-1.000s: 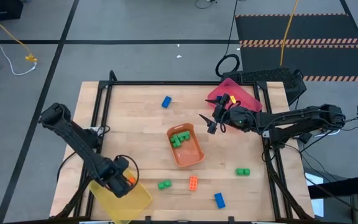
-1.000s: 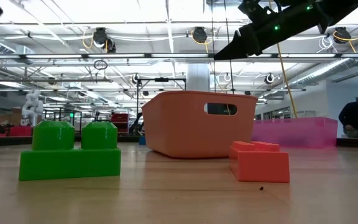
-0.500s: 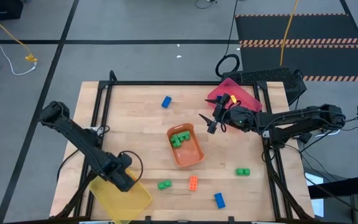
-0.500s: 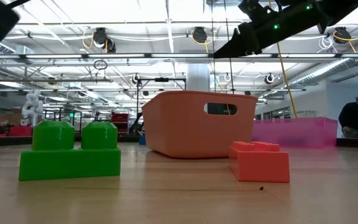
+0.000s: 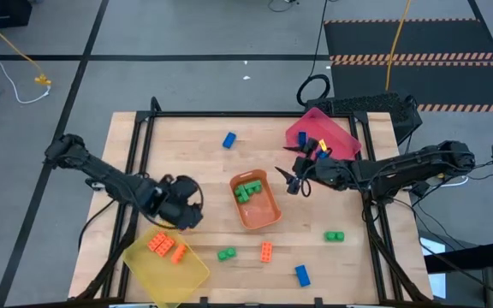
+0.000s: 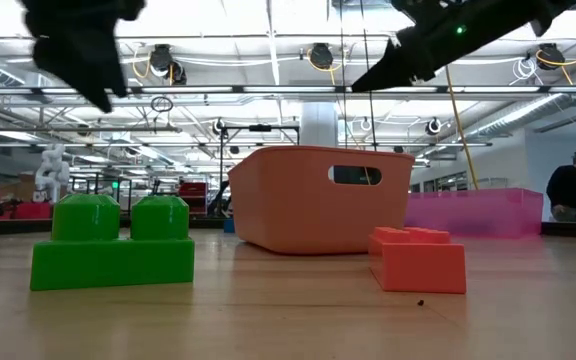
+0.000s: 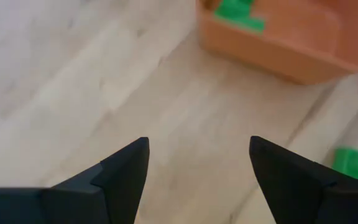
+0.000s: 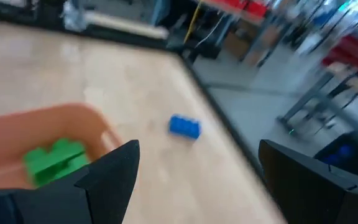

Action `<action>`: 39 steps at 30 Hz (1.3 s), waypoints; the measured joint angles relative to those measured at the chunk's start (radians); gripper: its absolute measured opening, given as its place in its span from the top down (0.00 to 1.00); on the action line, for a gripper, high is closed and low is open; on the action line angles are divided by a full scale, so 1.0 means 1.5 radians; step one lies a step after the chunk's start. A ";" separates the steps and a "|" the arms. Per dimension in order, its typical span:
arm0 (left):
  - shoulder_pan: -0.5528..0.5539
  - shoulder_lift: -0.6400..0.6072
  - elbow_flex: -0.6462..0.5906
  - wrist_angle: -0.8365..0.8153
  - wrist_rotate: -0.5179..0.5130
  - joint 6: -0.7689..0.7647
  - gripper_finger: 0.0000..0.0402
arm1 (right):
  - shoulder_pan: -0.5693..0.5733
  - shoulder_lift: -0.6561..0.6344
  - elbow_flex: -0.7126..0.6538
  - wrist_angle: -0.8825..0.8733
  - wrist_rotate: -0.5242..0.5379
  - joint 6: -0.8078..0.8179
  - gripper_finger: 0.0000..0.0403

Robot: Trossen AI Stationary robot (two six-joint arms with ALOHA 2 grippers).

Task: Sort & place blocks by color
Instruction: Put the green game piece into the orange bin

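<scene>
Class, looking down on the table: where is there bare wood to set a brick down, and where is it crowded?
Free: the corner left of the far blue studded brick. Crowded: around the translucent orange tray, flanked by both end effectors, left and right.

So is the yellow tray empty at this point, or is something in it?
Not empty. In the high view the yellow tray holds three orange blocks, lying side by side near its upper-left end; nothing else shows inside.
</scene>
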 joint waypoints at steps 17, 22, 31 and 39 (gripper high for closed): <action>0.027 0.113 0.000 0.318 0.193 0.259 0.37 | 0.019 0.006 0.044 -0.230 -0.044 0.182 0.20; 0.017 0.179 -0.001 0.396 0.279 0.250 0.36 | 0.025 0.005 0.029 -0.238 -0.043 0.191 0.20; -0.026 0.244 0.000 0.431 0.325 0.209 0.36 | 0.025 0.005 0.028 -0.239 -0.043 0.176 0.20; -0.035 0.279 0.001 0.429 0.319 0.187 0.36 | 0.023 0.005 0.028 -0.252 -0.040 0.159 0.20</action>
